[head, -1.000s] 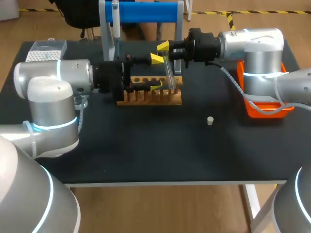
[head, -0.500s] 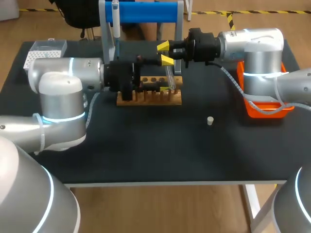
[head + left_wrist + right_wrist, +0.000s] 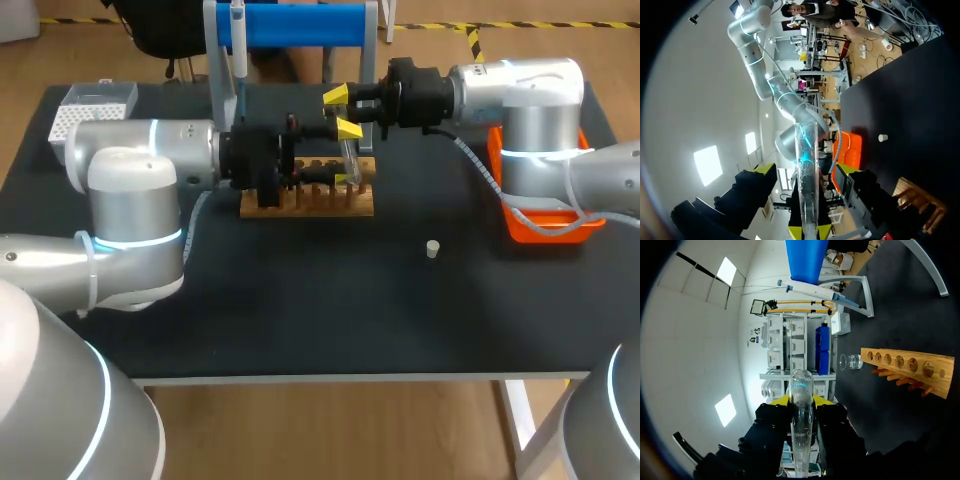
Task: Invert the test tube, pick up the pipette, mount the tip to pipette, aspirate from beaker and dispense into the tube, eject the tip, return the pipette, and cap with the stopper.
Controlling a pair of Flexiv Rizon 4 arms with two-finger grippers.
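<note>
My right gripper [image 3: 342, 112] is shut on the upper part of a clear glass test tube [image 3: 350, 158], held tilted above the wooden rack [image 3: 310, 202]. In the right wrist view the tube [image 3: 801, 382] stands between that gripper's [image 3: 800, 401] yellow tips. My left gripper [image 3: 335, 178] sits at the tube's lower part, just over the rack. In the left wrist view its fingers [image 3: 765, 170] stand apart on both sides of the tube [image 3: 806, 145] with gaps showing, so the left gripper [image 3: 806, 170] is open. The small white stopper [image 3: 432, 248] lies on the table. The pipette [image 3: 238, 50] hangs on the blue stand.
A white tip box [image 3: 90, 105] stands at the back left, partly behind my left arm. An orange bin [image 3: 545, 225] sits at the right under my right arm. A glass beaker [image 3: 852, 361] stands beyond the rack's [image 3: 910, 367] end.
My left arm has moved right along the rack, bringing its fingers around the lower part of the tube. The right arm and the tube have kept still.
</note>
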